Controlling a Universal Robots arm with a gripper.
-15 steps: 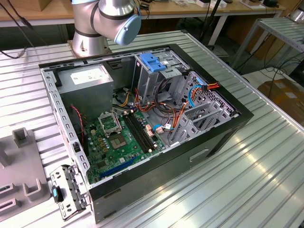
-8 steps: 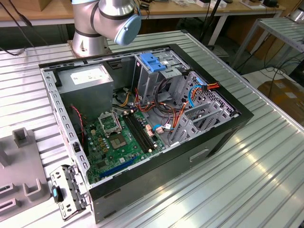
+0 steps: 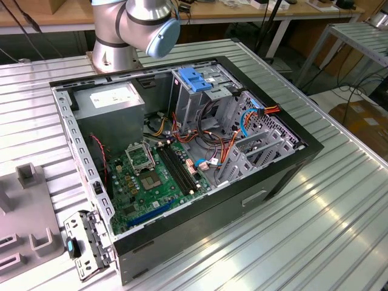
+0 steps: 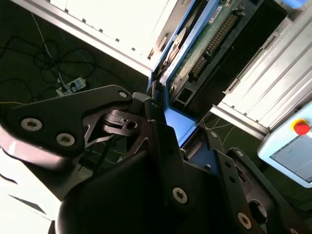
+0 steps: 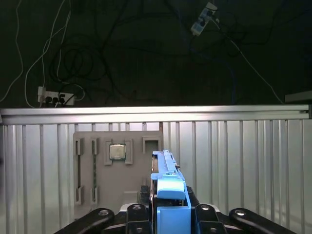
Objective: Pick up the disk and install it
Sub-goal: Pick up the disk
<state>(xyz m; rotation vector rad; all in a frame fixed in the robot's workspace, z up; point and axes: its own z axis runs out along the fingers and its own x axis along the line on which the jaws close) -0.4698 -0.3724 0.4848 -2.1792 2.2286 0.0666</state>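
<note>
**Gripper** [image 5: 168,217]: black, two-fingered, closed on the disk. Its fingers [image 5: 141,217] press the blue carrier from both sides. In the second wrist view the gripper [image 4: 181,127] again clamps the carrier's blue edge.

**The disk** [image 5: 167,183]: held edge-on in the gripper and projecting past the fingertips, lifted clear of the table. In the second wrist view the disk [image 4: 197,46] shows its green circuit-board face inside the blue frame.

**Fixture plate** [image 5: 117,170]: grey and slotted, flat on the table beyond the fingertips and apart from the disk. In the exterior view the fixture plate [image 3: 24,212] lies at the exterior view's left.

**Processor chip** [image 5: 116,152]: square, seated in a recess of the fixture plate.

**Table** [image 5: 243,161]: ribbed metal, spread below and ahead of the gripper.

**Power strip** [image 5: 54,97]: on the dark floor past the table's far edge, among loose cables.

**Arm base** [image 3: 130,27]: silver with a blue cap, behind the computer case.

**Computer case** [image 3: 291,163]: black, open side up, in the middle of the table.

**Power supply** [image 3: 112,106]: grey box in the case's rear corner.

**Motherboard** [image 3: 151,176]: green, on the case floor.

**Drive cage** [image 3: 197,85]: upright metal with a blue plastic top, to the exterior view's right of the power supply.

**Red button** [image 4: 302,127]: on a pale panel off to one side of the gripper.
</note>
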